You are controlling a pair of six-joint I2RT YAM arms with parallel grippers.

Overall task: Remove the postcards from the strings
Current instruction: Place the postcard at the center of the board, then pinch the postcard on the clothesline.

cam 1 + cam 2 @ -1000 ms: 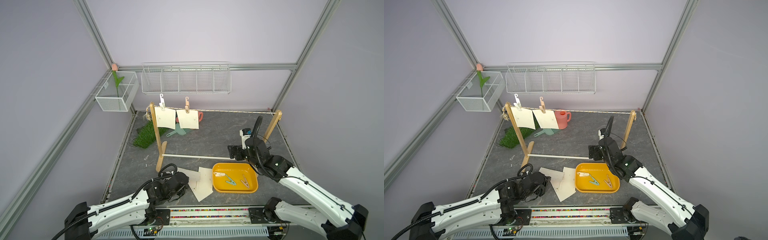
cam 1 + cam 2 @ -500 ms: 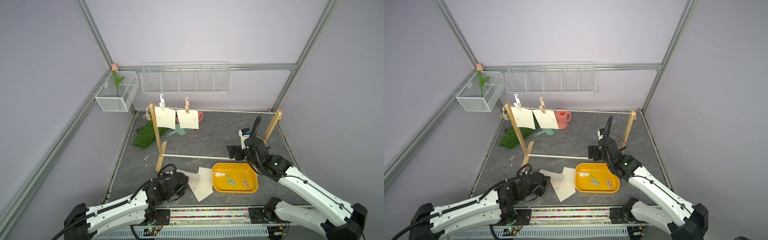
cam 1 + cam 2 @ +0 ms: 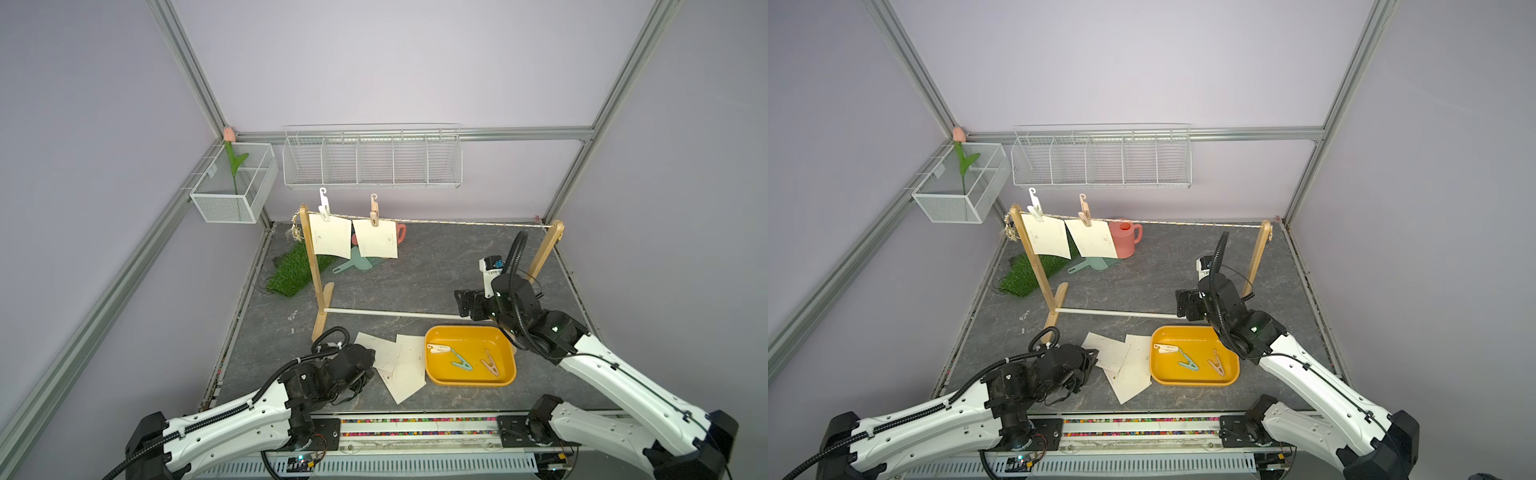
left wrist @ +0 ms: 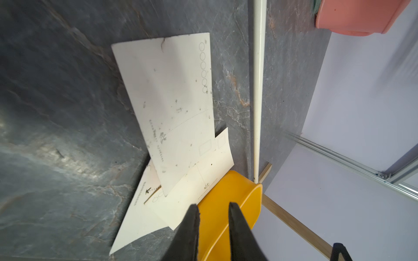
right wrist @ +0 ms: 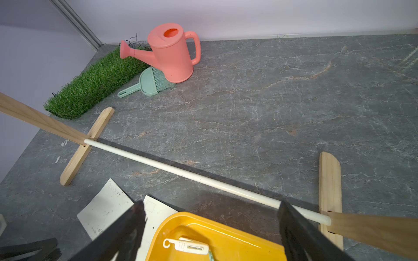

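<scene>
Since the left tool [image 4: 213, 205] stands narrowly parted and empty by the loose postcards [image 4: 172, 101], raise it straight, dragging none; right tool [image 5: 210, 204] gapes empty.

Bright, diffuse light. Soft shadow beside the rod [image 5: 181, 172]; sheen on the tray [image 5: 226, 226]; table [image 4: 45, 158] smeared in left wrist view.

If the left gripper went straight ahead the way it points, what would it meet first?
Probably the side wall of the yellow tray: it fills the gap between the open fingers of the left gripper. The loose postcards lie just beside that line; depth is unclear.
</scene>
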